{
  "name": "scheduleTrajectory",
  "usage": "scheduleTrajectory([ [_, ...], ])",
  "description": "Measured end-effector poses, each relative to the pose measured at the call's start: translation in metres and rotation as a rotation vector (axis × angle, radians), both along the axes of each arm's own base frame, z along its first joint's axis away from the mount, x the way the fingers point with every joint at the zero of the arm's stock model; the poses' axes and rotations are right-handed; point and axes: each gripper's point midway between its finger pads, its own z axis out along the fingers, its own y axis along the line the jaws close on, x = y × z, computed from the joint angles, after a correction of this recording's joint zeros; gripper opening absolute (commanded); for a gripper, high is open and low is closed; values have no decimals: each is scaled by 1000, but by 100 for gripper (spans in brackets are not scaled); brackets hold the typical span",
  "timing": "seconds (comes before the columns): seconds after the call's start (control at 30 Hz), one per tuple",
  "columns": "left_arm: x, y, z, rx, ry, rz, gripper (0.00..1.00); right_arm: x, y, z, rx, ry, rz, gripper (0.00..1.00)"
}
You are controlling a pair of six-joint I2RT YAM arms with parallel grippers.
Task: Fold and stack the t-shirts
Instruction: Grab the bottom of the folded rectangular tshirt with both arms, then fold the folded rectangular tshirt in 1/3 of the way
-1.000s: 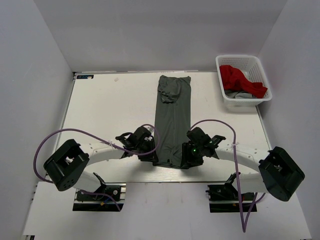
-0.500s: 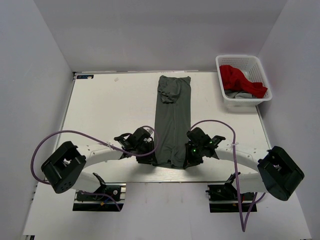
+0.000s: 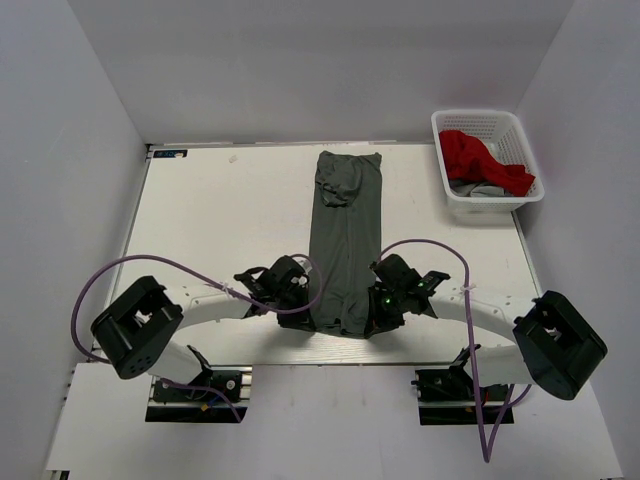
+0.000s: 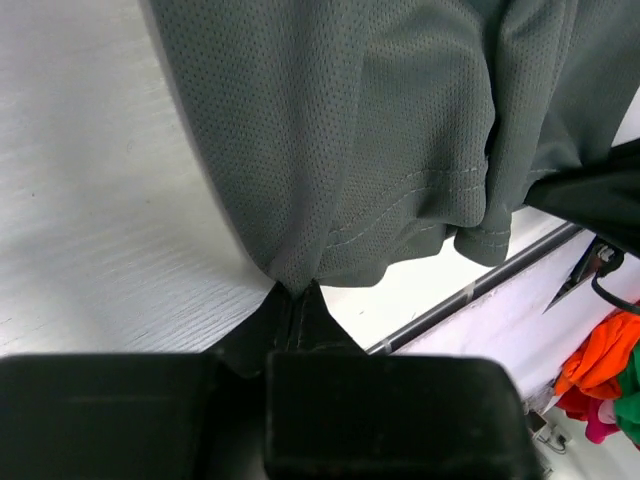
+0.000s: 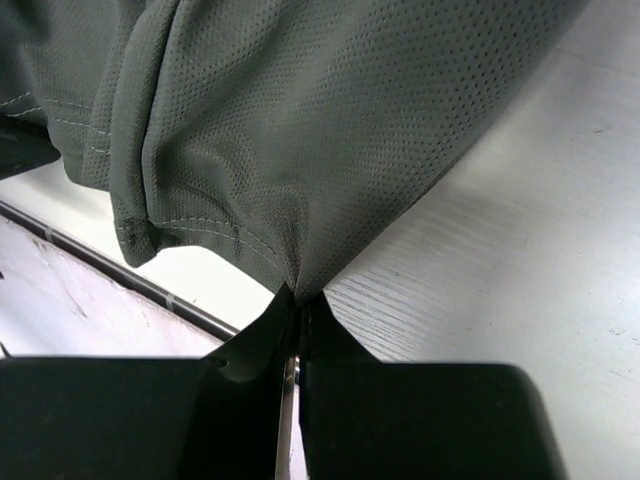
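A dark olive-grey t-shirt (image 3: pixel 346 235) lies as a long narrow strip down the middle of the table, its near hem bunched between the two arms. My left gripper (image 3: pixel 312 312) is shut on the hem's left corner; the cloth (image 4: pixel 330 150) rises pinched from its fingertips (image 4: pixel 295 300). On the hem's right corner my right gripper (image 3: pixel 374 314) is shut, the fabric (image 5: pixel 320 120) gathered into its fingertips (image 5: pixel 297 300). A bright red t-shirt (image 3: pixel 480 160) sits in the basket at the back right.
The white lattice basket (image 3: pixel 520 125) at the back right also holds a grey cloth (image 3: pixel 480 189) under the red shirt. A purple cable (image 3: pixel 130 275) loops from the left arm. The table's near edge rail (image 4: pixel 480 290) runs close below the hem.
Both grippers have gone from open to shut on the shirt's near hem corners. The hem is now pinched in place, no farther from the table's near edge.
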Motion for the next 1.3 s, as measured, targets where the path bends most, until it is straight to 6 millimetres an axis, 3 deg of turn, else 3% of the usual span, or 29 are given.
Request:
scheduleTrajectory([
  [0.27,8,0,3,31,-32,-7,0,7,-2,9,-4,-50,6,0],
  [0.4,23,-3,18,50,-83,2,0,26,-3,24,-41,-90,-27,0],
  [0.6,74,-24,69,26,-239,64,0,83,-3,60,-91,-214,-126,0],
  [0.8,155,-45,113,77,-401,179,0,152,-5,86,-155,-317,-224,0],
  [1.0,226,-39,106,170,-424,273,0,213,-10,98,-207,-377,-301,0],
  [1.17,257,-28,92,210,-416,284,0,256,-8,104,-204,-402,-325,0],
  [1.3,279,-31,90,205,-432,268,0,276,-9,95,-208,-389,-322,0],
])
